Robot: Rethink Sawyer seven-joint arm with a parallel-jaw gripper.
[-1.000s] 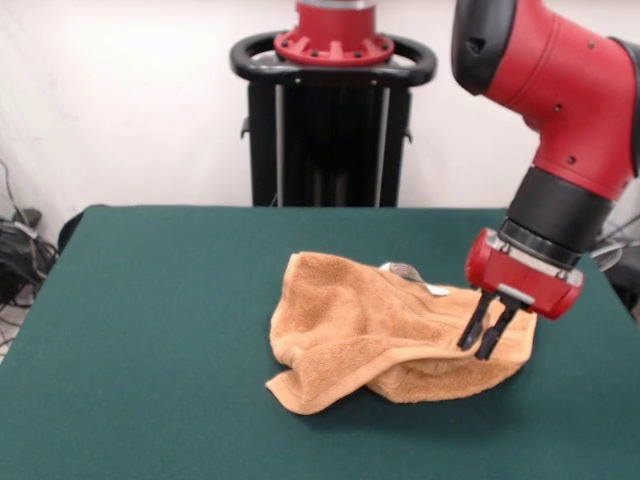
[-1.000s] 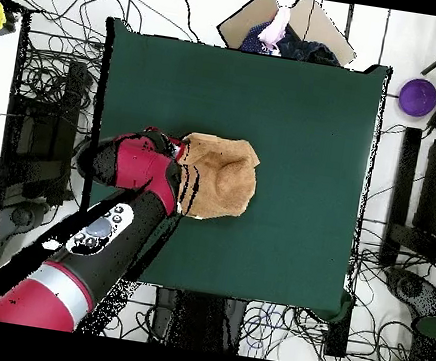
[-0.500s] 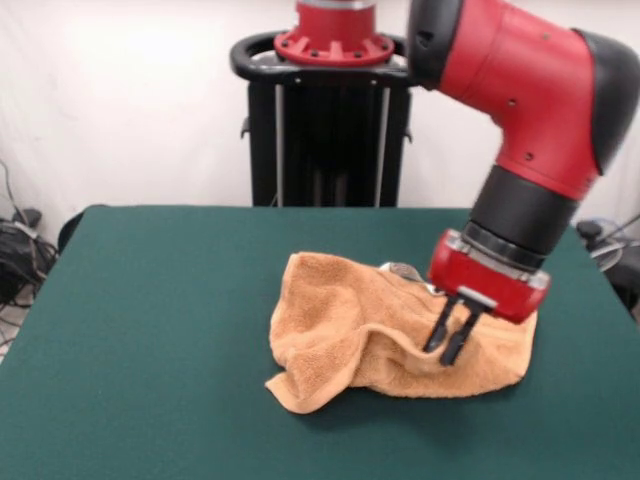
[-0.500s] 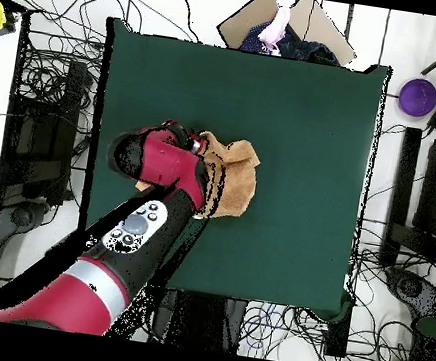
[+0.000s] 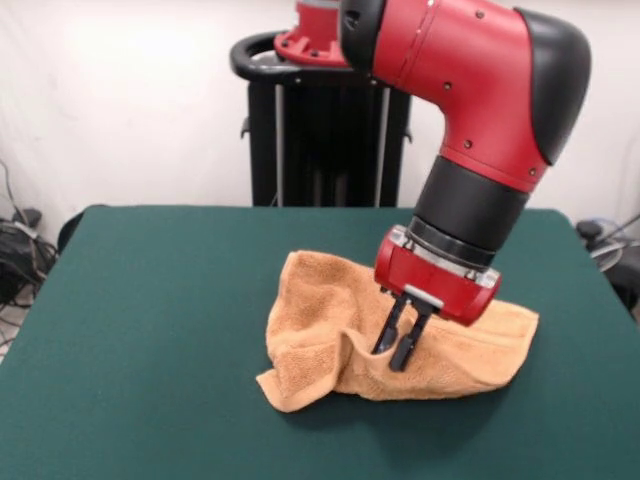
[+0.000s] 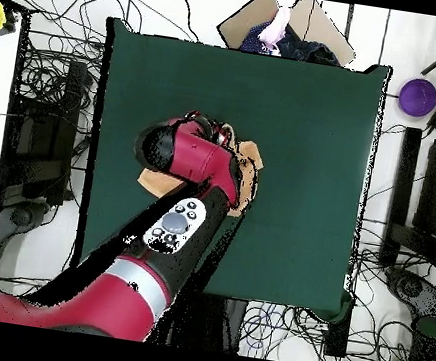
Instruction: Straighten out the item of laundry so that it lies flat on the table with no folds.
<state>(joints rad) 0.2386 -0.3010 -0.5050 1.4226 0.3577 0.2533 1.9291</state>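
The peach-orange towel (image 5: 330, 335) lies crumpled in the middle of the dark green table (image 5: 150, 300), with a raised fold running across it and a bunched corner at its front left. My gripper (image 5: 396, 343) points down into the towel's middle and is shut on the raised fold. In the overhead view the red arm covers most of the towel (image 6: 254, 164), and only its right edge and a corner at its lower left show on the table (image 6: 313, 112). The gripper is hidden under the arm there. No white tag shows.
The black pedestal (image 5: 330, 130) stands behind the table's far edge. In the overhead view, cables lie on the floor all round the table, a cardboard box (image 6: 286, 22) sits beyond the top edge, and a purple round object (image 6: 418, 96) lies to the right.
My gripper has moved left across the towel in the front view, dragging the fold along. The towel's right part is now stretched flatter and the left part more bunched.
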